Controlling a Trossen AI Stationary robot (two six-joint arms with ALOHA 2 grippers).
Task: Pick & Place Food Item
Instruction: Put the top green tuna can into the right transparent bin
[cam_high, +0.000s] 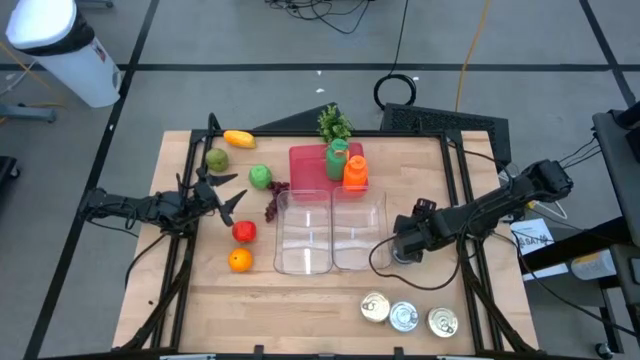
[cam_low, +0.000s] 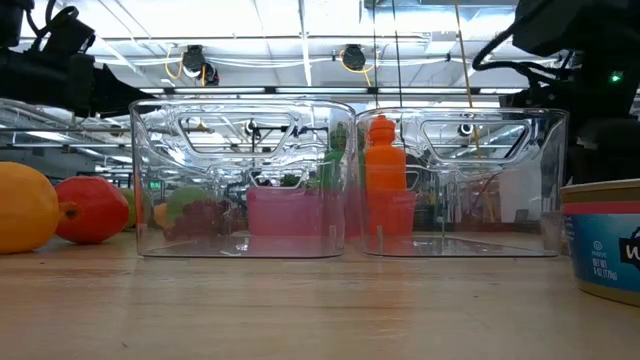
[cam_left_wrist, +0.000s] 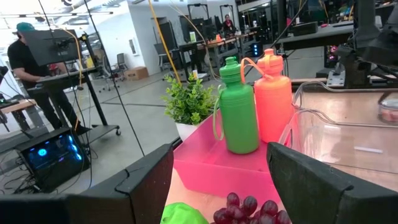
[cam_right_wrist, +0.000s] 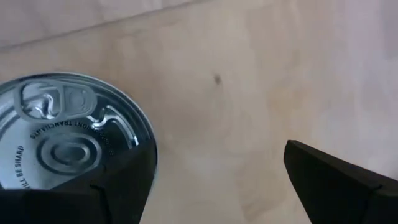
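Note:
My left gripper (cam_high: 225, 195) is open and empty at the table's left. It points toward the purple grapes (cam_high: 275, 190) and a green fruit (cam_high: 260, 176), which lie on the table just ahead of its fingers and also show in the left wrist view, the grapes (cam_left_wrist: 249, 208) beside the fruit (cam_left_wrist: 180, 214). A red fruit (cam_high: 244, 232) and an orange (cam_high: 239, 260) lie nearer the front. My right gripper (cam_high: 405, 245) is open and points down beside the right clear bin (cam_high: 358, 230). In its wrist view (cam_right_wrist: 221, 155) a tin can (cam_right_wrist: 62, 137) stands next to one finger, with bare wood between the fingers.
Two clear bins (cam_high: 305, 230) stand side by side mid-table. Behind them a pink tray (cam_high: 310, 165) carries a green bottle (cam_high: 337, 160) and an orange bottle (cam_high: 355, 172), with a small plant (cam_high: 333, 123) beyond. A yellow pepper (cam_high: 238, 138) and a green fruit (cam_high: 217, 159) lie far left. Three cans (cam_high: 403, 317) stand front right.

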